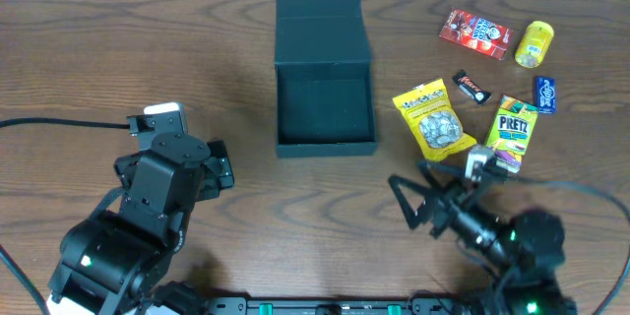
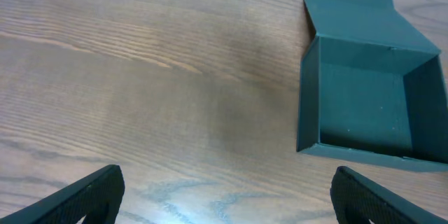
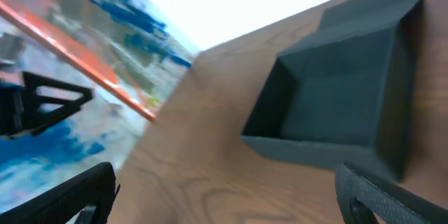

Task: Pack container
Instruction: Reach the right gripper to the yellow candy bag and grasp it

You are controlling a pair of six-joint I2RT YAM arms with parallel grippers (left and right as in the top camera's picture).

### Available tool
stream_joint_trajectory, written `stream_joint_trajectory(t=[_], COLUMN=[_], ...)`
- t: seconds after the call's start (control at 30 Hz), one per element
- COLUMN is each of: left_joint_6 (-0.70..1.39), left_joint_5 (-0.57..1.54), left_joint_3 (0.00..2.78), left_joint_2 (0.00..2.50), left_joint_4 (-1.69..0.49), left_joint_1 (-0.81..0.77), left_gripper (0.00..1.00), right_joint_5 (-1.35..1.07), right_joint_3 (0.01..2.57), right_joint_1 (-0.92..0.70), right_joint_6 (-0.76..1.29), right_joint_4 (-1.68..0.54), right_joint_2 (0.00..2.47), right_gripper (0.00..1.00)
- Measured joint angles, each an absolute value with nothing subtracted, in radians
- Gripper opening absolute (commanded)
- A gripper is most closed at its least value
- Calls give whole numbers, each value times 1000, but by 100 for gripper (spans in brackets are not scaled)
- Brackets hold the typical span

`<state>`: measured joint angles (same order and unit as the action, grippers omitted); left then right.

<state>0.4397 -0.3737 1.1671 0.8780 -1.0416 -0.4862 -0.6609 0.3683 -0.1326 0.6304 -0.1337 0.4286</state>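
The container, a dark charcoal square box, stands open at the table's middle with its flap lid laid back; its inside looks empty. It also shows in the left wrist view and the right wrist view. Snack packs lie to its right: a yellow nut bag, a green pretzel bag, a red pack, a yellow pack, a small black bar and a blue pack. My left gripper is open and empty, left of the box. My right gripper is open and empty, below the nut bag.
A black cable runs in from the left edge. The wooden table fills the view. A blurred, coloured background shows beyond the table's edge in the right wrist view.
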Motion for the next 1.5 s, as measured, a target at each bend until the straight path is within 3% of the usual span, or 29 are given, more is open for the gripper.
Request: stream_joint_trajectory(t=[0.23,0.5,0.77,1.13,1.43,1.5], left_joint_6=[440,440,440,440,440,440], left_joint_5=[-374,-374,-374,-374,-374,-374], left_joint_3=[1167,1167,1167,1167,1167,1167], left_joint_2=[878,877,877,877,877,877], left_joint_4=[-1042,-1044,-1043,-1043,-1043,-1043], left_joint_1=[-486,-486,-486,-486,-486,-486], left_gripper=[95,95,95,95,95,95], right_joint_5=[-657,-352,-184,-192,-325,-346], right_joint_3=[648,957,1023,1023,1023,1023], right_joint_1=[-46,-24,23,148,152,152], right_joint_6=[359,73,-74,-144,-175,-177], right_joint_4=[-351,-583,-574,-492,-428,-422], right_joint_2=[844,1216,1467,1670,1827,1839], right_gripper=[97,99,99,99,89,81])
